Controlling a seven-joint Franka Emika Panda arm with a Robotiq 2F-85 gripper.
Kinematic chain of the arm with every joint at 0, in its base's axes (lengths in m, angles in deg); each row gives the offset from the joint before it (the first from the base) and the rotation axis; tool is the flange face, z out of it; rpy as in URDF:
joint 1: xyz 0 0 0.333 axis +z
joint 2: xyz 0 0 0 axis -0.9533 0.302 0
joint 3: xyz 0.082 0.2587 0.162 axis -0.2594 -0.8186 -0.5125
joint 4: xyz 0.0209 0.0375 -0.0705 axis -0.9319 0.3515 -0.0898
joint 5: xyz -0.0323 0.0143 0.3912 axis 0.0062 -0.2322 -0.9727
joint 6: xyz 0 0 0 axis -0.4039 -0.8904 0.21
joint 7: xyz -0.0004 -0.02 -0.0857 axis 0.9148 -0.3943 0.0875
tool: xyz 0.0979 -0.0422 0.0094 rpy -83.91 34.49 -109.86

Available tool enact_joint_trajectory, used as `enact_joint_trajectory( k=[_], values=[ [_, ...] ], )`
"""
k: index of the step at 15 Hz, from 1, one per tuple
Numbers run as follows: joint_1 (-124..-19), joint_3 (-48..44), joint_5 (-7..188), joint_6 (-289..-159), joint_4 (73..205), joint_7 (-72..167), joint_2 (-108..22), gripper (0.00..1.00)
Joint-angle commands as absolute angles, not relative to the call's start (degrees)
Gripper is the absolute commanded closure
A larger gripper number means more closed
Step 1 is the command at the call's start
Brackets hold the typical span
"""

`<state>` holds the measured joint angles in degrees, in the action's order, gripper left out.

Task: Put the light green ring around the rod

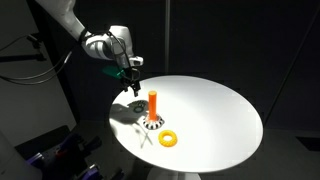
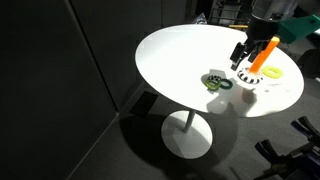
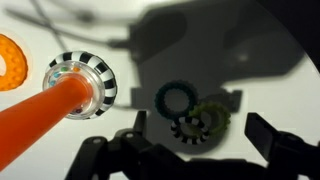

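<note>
Exterior views — round white table [image 1: 215, 110] (dark room [image 2: 60, 80])

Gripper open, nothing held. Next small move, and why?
Probably lower straight down toward the light green ring. In the wrist view the gripper is open and empty, and the ring lies roughly in line with its opening, close beside a darker ring, so aim for the light one only. The rod stands to the side with a striped ring on it.

The arm [image 1: 70, 28] angles down, pincer [image 1: 131, 84] hanging with jaws spread.
</note>
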<state>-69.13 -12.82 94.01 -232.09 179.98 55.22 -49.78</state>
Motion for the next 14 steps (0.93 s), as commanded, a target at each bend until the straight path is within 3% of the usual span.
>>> enact_joint_trajectory(
  k=[1, 14],
  values=[
    [-68.7, -11.7, 92.0, -234.2, 175.8, 51.1, -44.5, 0.00],
    [-69.5, -12.8, 88.0, -239.0, 166.2, 40.5, -31.3, 0.00]
  ],
)
